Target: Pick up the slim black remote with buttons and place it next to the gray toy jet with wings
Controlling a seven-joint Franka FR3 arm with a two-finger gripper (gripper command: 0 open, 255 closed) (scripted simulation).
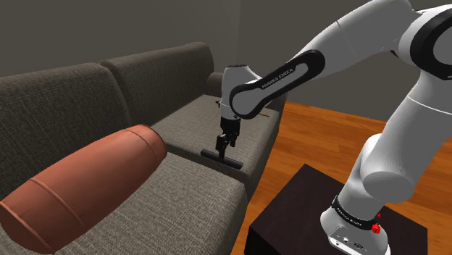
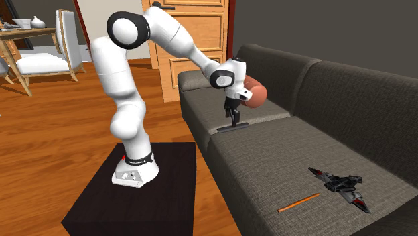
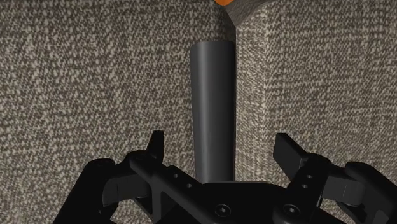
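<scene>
Wrist view: black remote (image 3: 213, 108) lies centred within the wide-apart pincer (image 3: 222, 147), untouched

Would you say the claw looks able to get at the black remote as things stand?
Probably yes: the claw hangs open directly over the remote, straddling its width, and nothing lies between them.

Arm (image 1: 290, 72) extended fwd, end effector (image 1: 224, 149) pointing straight down w/ fingers (image 3: 156, 145) wide apart.
</scene>
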